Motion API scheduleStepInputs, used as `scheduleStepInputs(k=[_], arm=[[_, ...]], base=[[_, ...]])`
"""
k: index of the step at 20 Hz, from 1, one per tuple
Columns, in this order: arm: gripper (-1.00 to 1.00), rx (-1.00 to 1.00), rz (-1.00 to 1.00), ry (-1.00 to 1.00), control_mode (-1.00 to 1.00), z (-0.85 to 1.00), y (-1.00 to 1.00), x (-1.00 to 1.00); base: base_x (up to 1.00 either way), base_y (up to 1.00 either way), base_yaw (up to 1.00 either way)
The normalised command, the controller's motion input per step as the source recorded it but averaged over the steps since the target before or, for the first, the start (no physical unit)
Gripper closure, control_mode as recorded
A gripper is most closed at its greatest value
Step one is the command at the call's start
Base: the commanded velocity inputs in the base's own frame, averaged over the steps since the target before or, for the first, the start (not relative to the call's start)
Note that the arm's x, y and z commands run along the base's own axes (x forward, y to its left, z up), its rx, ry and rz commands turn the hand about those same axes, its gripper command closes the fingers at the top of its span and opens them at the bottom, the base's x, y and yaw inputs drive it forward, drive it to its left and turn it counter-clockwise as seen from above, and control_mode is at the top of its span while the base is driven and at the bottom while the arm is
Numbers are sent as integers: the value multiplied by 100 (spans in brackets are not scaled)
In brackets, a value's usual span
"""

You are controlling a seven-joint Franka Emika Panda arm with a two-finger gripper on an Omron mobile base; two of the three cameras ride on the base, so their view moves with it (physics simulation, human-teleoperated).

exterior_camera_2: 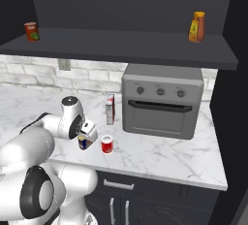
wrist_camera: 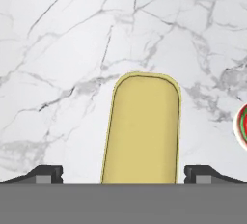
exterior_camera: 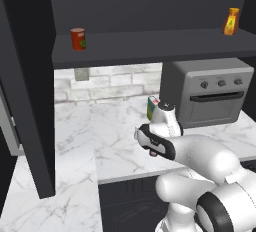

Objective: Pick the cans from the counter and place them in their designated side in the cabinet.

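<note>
The gripper (wrist_camera: 123, 174) hangs over the tin (wrist_camera: 141, 129), jaws wide apart, one tip each side, holding nothing; the tin's long axis runs between them; the red can (exterior_camera_2: 107, 145) stands on the counter (exterior_camera_2: 160, 153) just beside the tin; the cabinet (exterior_camera_2: 145, 44) shelf above holds an orange-red can (exterior_camera_2: 32, 31) at one end.

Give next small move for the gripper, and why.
Probably lower straight down, then close. The gripper is open and its fingertips straddle the yellow-topped tin, centred between them on the counter. The red can stands beside, apart.
</note>
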Motion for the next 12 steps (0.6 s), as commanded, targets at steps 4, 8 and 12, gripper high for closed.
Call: scheduleStepInputs(k=[4, 8, 12], arm=[[-100, 0, 0, 0, -100, -15, 0, 4], [-100, 0, 0, 0, -100, -14, 0, 3], [-100, 0, 0, 0, -100, -15, 0, 1]], base=[[0, 0, 0], [0, 0, 0], [0, 0, 0]])
